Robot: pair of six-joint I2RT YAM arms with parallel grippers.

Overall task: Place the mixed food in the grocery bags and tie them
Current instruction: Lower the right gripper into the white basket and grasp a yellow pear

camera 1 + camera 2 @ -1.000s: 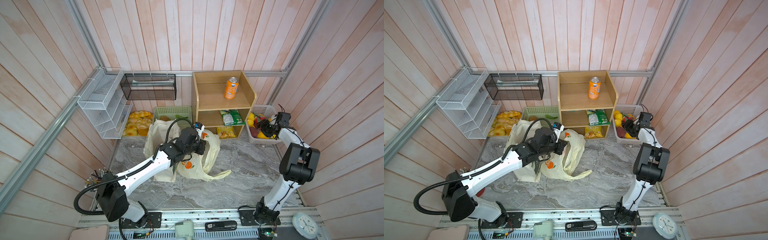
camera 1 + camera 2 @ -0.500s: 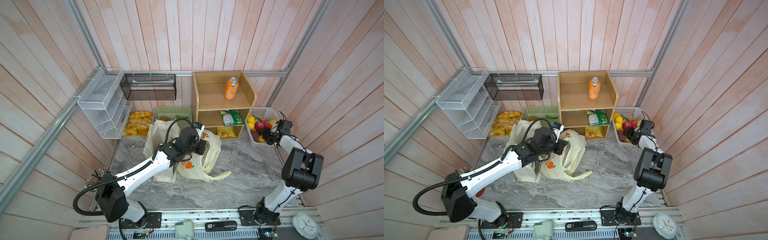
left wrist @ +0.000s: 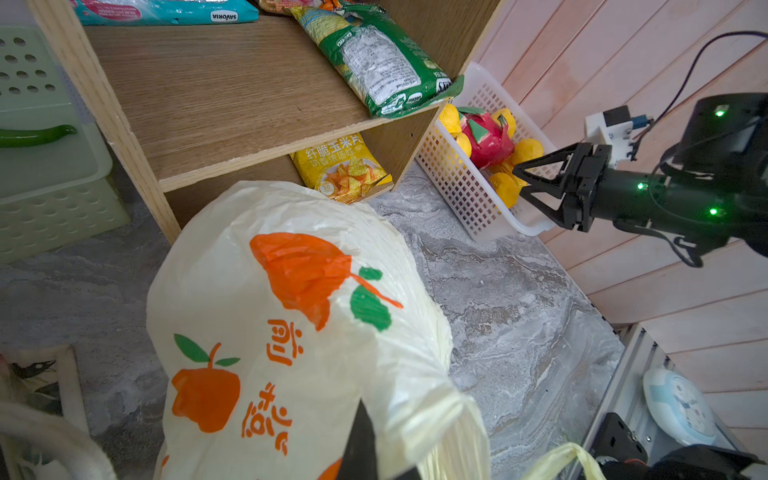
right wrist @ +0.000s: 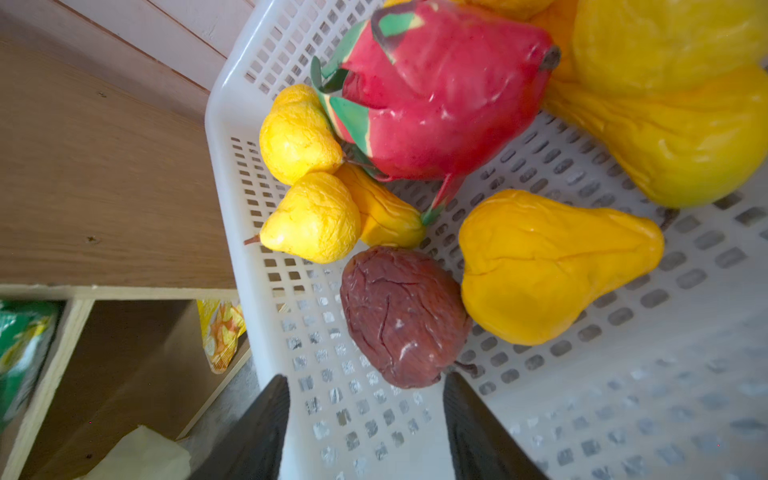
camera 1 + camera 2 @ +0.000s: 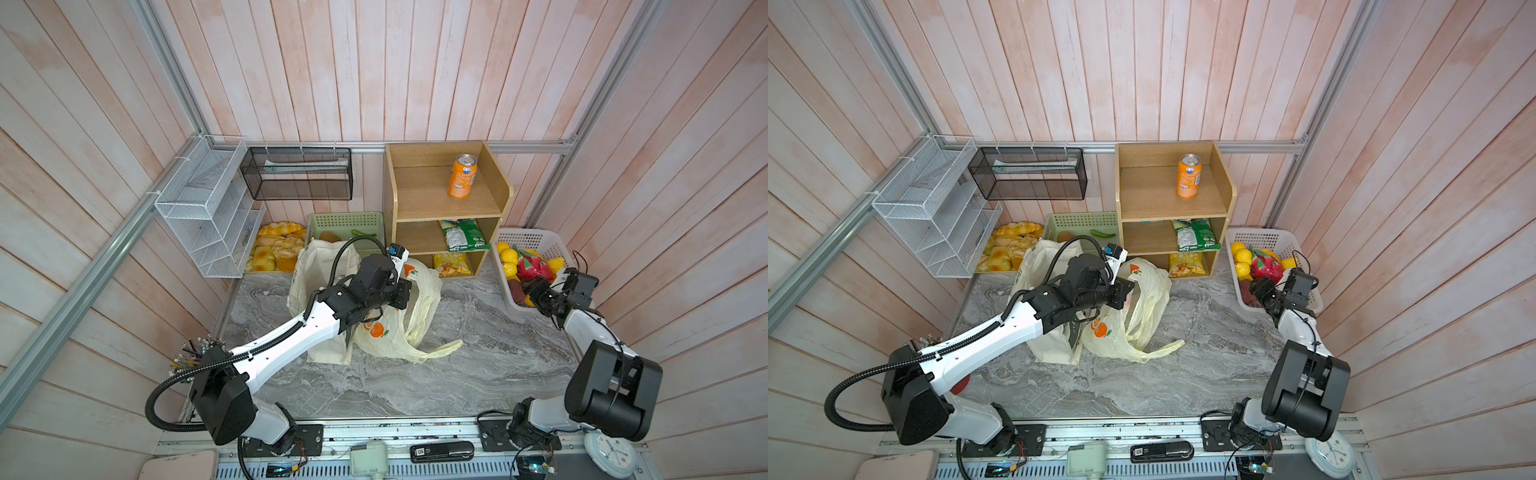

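The right end effector [image 4: 365,378], the nearer 1, is hovering open and empty over the white basket [image 4: 220,166]. The small yellow fruit [image 4: 311,218] is lying just ahead, shelf-side, beyond a brown fruit [image 4: 403,316]. The left end effector [image 5: 406,296] is pinching the plastic bag [image 5: 399,345].

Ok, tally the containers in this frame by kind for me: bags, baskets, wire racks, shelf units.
Bags: 2 (plastic bag, cloth tote)
Baskets: 2 (green basket, white basket)
Wire racks: 2 (white wire rack, black wire rack)
Shelf units: 1 (wooden shelf)
Total: 7
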